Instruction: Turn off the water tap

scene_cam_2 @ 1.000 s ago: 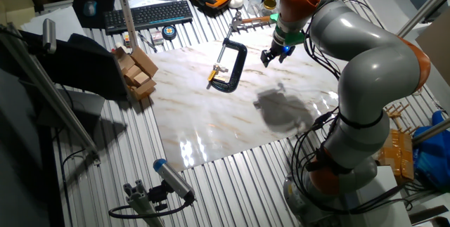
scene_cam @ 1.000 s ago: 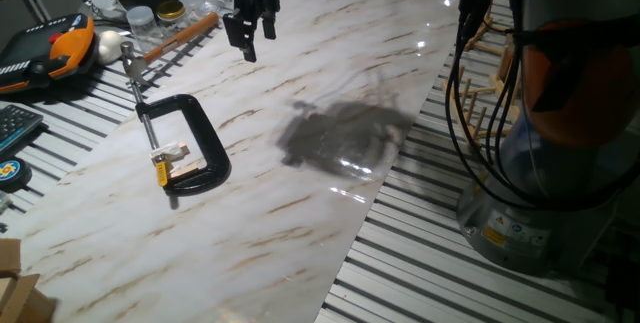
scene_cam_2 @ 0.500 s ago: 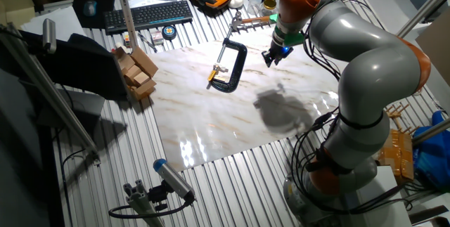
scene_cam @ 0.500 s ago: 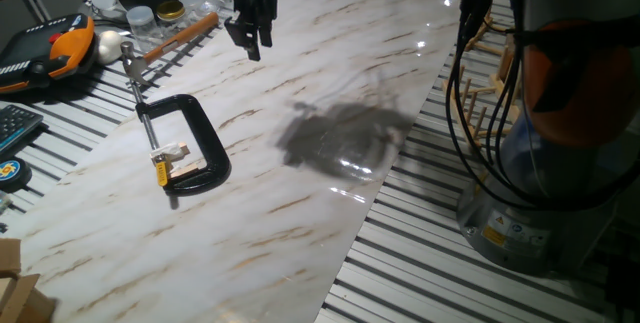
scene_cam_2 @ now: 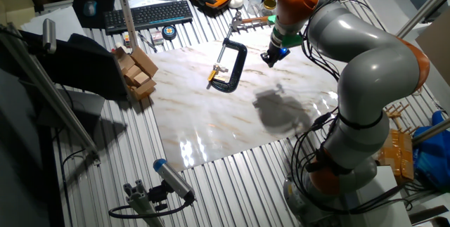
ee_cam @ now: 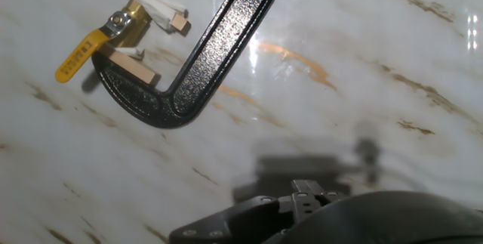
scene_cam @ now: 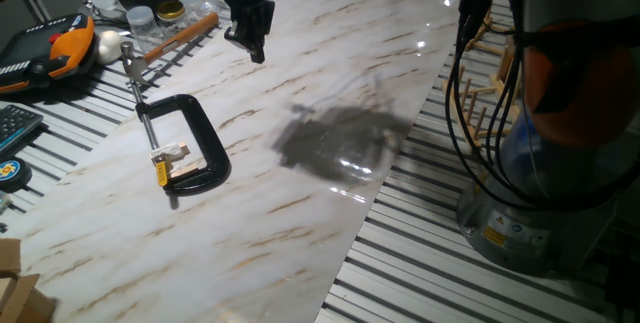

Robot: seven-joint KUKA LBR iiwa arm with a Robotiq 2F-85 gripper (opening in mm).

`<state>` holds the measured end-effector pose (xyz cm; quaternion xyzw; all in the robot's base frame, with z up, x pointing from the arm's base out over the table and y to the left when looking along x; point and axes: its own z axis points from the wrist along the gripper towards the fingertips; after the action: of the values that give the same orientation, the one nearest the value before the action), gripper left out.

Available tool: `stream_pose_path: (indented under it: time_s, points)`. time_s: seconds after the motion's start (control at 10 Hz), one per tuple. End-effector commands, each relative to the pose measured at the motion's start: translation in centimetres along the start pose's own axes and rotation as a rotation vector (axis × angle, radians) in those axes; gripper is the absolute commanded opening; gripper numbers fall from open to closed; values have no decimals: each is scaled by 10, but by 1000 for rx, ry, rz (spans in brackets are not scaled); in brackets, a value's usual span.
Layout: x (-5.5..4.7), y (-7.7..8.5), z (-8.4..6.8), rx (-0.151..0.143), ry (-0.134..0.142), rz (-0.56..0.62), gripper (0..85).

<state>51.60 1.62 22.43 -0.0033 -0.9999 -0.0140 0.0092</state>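
The water tap (scene_cam: 168, 166) is a small brass valve with a yellow lever (ee_cam: 78, 57). It is held between wooden blocks in the jaw of a black C-clamp (scene_cam: 205, 133) lying on the marble board. It also shows in the other fixed view (scene_cam_2: 211, 77) and at the hand view's top left (ee_cam: 130, 16). My gripper (scene_cam: 250, 45) hangs above the board's far part, well away from the clamp, also seen in the other fixed view (scene_cam_2: 270, 57). Its fingers stand slightly apart and hold nothing. The hand view shows only the hand's dark body at the bottom edge.
The marble board (scene_cam: 300, 203) lies on a slatted metal table. Behind the clamp are a hammer (scene_cam: 180, 35), jars (scene_cam: 142, 20) and an orange pendant (scene_cam: 60, 48). A keyboard (scene_cam_2: 148, 14) and wooden blocks (scene_cam_2: 137, 72) lie to the side. The arm's base (scene_cam: 560, 153) and cables stand at the right.
The hand has almost closed, so the fingers now look closer together in the fixed views. It has shifted slightly toward the clamp. Clamp and tap have not moved.
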Motion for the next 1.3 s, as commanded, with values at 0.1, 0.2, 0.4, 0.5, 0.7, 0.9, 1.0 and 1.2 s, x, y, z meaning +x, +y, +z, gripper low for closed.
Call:
stream_pose_path:
  time_s: [0.1,0.2,0.4,0.5,0.7,0.9,1.0,1.2]
  points:
    - [-1,5,5,-4,-2,17,0]
    - [-1,9,8,-6,-2,29,0]
    - [2,17,13,-1,-3,62,0]
    - [2,22,16,2,-3,77,0]
    - [2,29,18,-1,1,100,0]
    - [6,36,19,4,6,126,0]
    - [8,42,24,11,-3,146,0]
    - [12,49,31,15,-9,168,0]
